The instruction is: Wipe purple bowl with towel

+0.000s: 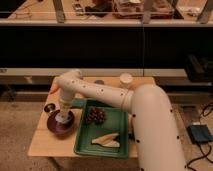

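Note:
The purple bowl (60, 125) sits on the left part of the wooden table (42, 142). My white arm reaches from the lower right across to it, and my gripper (63, 116) points straight down into the bowl. A pale bit of towel (62, 119) shows at the gripper's tip inside the bowl. The gripper's end is mostly hidden by the wrist and the bowl.
A green tray (80, 142) holds a dark bunch of grapes (95, 116) and a pale banana-like item (106, 140). A paper cup (126, 80) stands at the back. A small dark disc (49, 107) and an orange object (54, 89) lie at the left edge.

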